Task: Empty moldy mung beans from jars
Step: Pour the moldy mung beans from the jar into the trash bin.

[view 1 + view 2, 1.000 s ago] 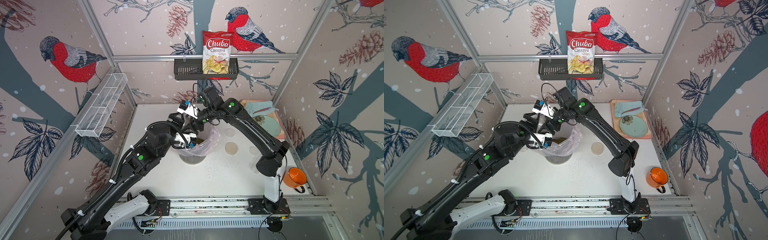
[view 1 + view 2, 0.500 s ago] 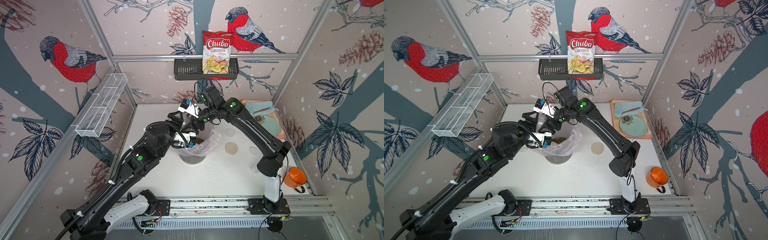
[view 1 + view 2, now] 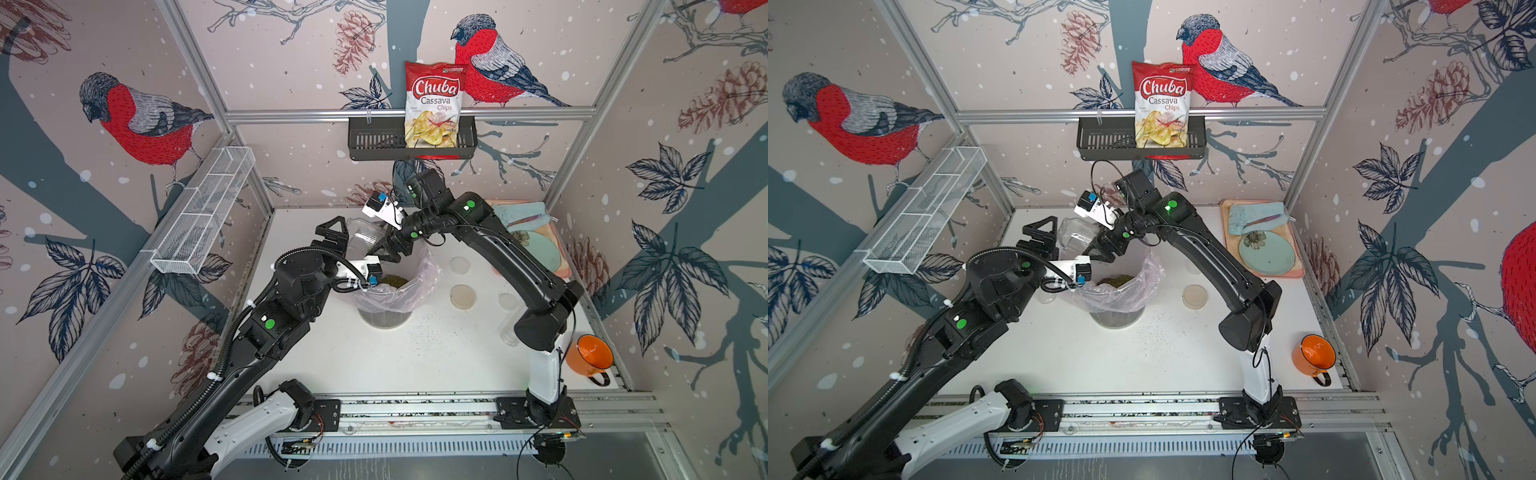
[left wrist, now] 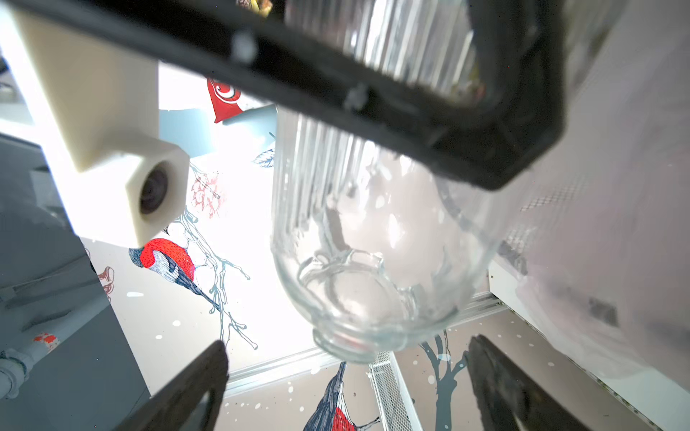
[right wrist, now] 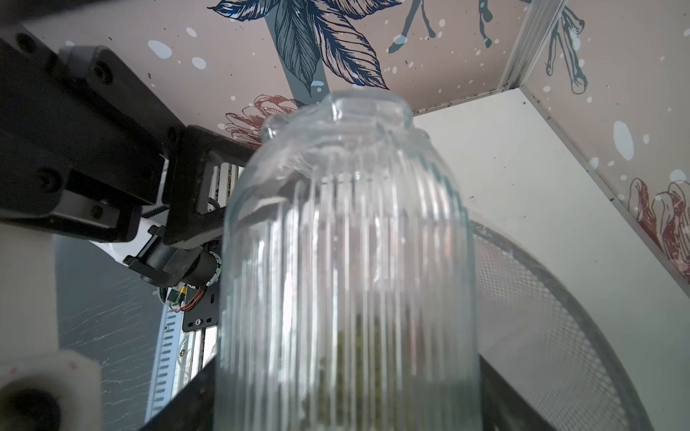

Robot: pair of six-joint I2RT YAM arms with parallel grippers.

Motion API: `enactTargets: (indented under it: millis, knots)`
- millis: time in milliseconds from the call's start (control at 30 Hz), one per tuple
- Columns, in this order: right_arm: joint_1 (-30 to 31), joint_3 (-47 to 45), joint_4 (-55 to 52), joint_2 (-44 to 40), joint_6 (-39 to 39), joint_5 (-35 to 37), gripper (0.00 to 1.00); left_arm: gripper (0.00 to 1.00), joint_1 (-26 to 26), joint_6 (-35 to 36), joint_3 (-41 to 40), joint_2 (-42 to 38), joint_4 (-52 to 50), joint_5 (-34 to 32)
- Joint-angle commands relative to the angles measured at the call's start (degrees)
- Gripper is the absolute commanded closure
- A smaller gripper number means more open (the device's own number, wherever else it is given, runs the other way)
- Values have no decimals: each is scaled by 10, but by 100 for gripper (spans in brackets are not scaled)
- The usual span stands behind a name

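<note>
The right fingers (image 4: 373, 100) are closed around the ribbed body of a clear jar (image 4: 373, 242). The jar is tilted, with its mouth turned toward the left fingers (image 4: 186, 392). These stand wide apart and hold nothing. The jar mouth is just in front of their tips, and I cannot tell if it touches them. Only the left wrist view looks into the jar, and it seems empty there. In both top views the mung beans (image 3: 392, 281) (image 3: 1116, 280) lie in the lined bin (image 3: 415, 291), below the right fingers. The right wrist view shows the beans only as a green blur through the glass, with the bin's mesh wall (image 5: 560, 298) beside the jar.
</note>
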Motion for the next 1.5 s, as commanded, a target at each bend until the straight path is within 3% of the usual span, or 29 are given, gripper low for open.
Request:
enactTargets:
  millis: [0,500,667,1033,1300,1467]
  knots:
    - [1,2,39,-1,11,-7,64,3,2,-29,-3,-6,32,-6]
    - [-7,6,57,4,32,-7,65,3,5,-290,67,-9,20,-5]
    - [-9,-6,74,-1,41,-4,65,3,9,-338,64,-10,34,-31]
    - [-9,-15,94,-6,61,-7,65,3,9,-564,47,-51,112,-43]
    - [-13,-28,108,-10,72,0,64,3,9,-723,46,-56,113,-98]
    - [-18,-92,184,-46,105,-1,65,3,10,-844,83,-43,83,-148]
